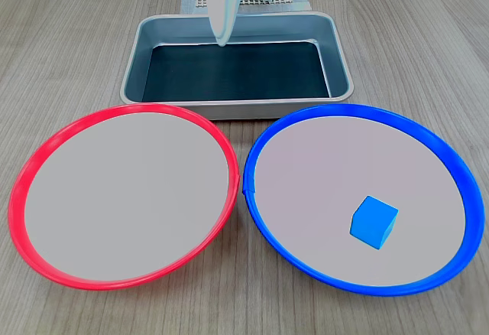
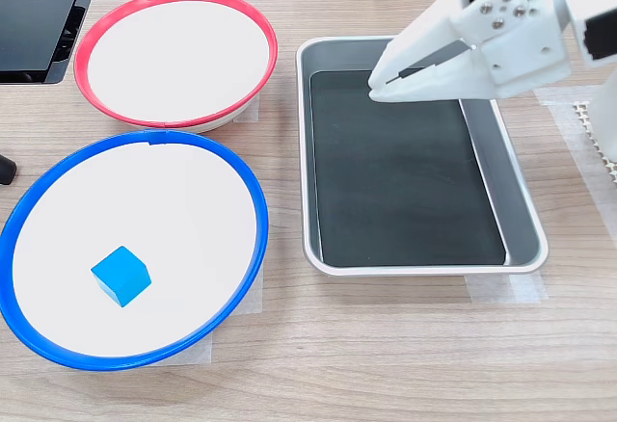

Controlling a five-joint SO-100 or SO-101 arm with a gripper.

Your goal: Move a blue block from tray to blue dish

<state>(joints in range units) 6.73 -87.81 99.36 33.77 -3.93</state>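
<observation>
Both exterior views show a wooden tabletop (image 1: 428, 52) carrying three vessels. The blue block (image 1: 374, 222) rests on the pale centre of the blue dish (image 1: 263, 140), toward the first exterior view's lower right; in the second exterior view the same block (image 2: 121, 276) sits in the lower left part of the dish (image 2: 253, 212). A red-rimmed dish (image 1: 46, 147) lies just beside the blue dish, their rims nearly touching. The tray (image 1: 342, 67), behind both dishes in the first exterior view, shows only its dark base. The white gripper (image 2: 373, 87) hangs above the tray's upper end in the second exterior view; its fingers (image 2: 424, 83) taper to nearly meeting tips, with nothing between them.
</observation>
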